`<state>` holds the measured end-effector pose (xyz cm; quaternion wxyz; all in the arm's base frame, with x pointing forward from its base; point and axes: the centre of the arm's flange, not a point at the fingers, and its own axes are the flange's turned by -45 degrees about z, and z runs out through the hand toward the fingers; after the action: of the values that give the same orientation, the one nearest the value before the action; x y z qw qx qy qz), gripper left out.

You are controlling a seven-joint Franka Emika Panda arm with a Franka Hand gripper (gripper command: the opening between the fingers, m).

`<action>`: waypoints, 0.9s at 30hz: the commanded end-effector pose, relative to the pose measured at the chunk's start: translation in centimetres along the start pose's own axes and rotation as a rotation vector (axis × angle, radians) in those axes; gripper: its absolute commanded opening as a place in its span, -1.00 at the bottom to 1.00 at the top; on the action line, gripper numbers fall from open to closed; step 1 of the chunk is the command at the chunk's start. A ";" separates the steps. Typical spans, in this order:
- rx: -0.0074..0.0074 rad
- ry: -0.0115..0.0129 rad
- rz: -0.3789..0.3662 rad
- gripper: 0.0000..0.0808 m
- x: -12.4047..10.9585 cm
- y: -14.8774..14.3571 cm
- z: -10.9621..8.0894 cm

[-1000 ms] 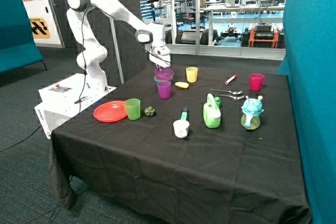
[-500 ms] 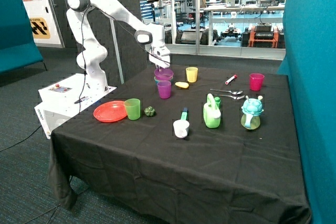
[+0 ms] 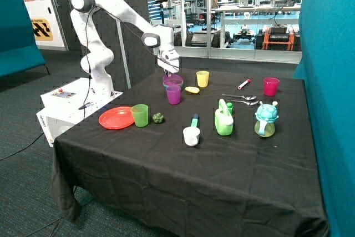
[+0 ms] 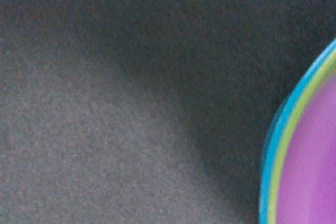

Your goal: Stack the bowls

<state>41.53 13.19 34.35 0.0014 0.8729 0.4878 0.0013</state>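
The three bowls sit nested on the black tablecloth [image 3: 166,159] at the back of the table, behind a purple cup [image 3: 173,94]. The purple bowl [image 3: 173,80] is on top. In the wrist view the purple bowl [image 4: 310,182] lies inside the lime green rim [image 4: 274,192], which lies inside the blue rim [image 4: 264,192]. My gripper [image 3: 168,70] is right at the stack's rim, on the side toward the arm's base. Nothing of the gripper shows in the wrist view.
A yellow cup [image 3: 203,78] and a yellow piece [image 3: 192,89] lie beside the stack. A green cup [image 3: 140,115] and an orange-red plate [image 3: 116,117] are nearer the front. Spoons [image 3: 239,98], a pink cup [image 3: 270,86] and a green watering can [image 3: 224,119] stand across the table.
My gripper has opened and let go of the purple bowl, which has come down from just above the stack to rest in it. Nothing else has moved.
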 end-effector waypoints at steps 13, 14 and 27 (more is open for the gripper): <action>0.0037 -0.0010 0.014 0.62 -0.4 0.9 -0.5; 0.0037 -0.0010 0.015 0.61 -0.4 1.0 -0.7; 0.0036 -0.0011 0.064 0.39 -2.4 3.8 -3.3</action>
<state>42.72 11.09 35.94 0.0004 0.8814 0.4723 0.0029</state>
